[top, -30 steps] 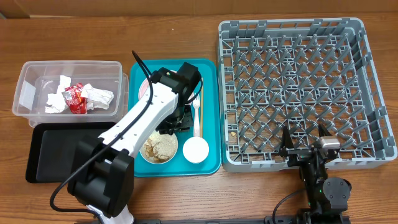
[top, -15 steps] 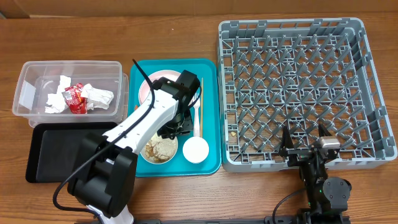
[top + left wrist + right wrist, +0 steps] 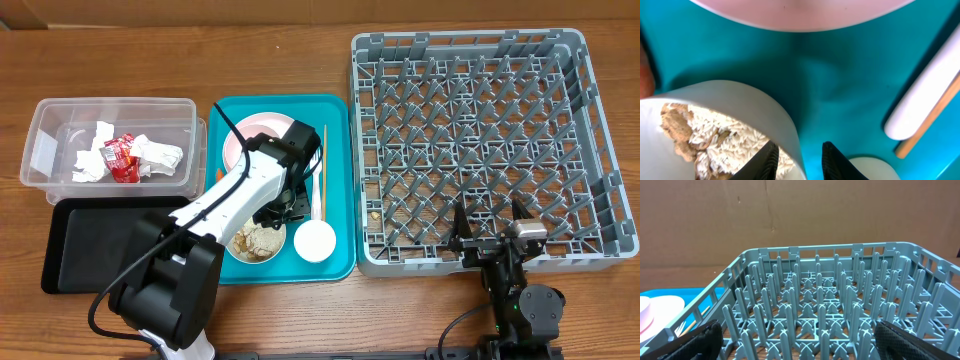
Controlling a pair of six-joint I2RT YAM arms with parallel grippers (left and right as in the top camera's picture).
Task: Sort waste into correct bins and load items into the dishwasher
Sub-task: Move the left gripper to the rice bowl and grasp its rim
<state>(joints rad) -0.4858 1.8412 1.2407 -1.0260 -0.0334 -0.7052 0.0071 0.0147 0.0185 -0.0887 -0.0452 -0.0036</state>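
Because the white bowl (image 3: 740,107) in the teal tray's (image 3: 840,85) front corner is light, stiff, slick and full of loose scraps (image 3: 715,137), grip its rim and keep it level. The left tool (image 3: 800,151) straddles that rim, not quite clenched; the right tool (image 3: 797,335) gapes empty.

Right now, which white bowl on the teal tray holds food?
The bowl nearer the black tray, full of rice and crumbs; the smaller bowl beside it looks empty.
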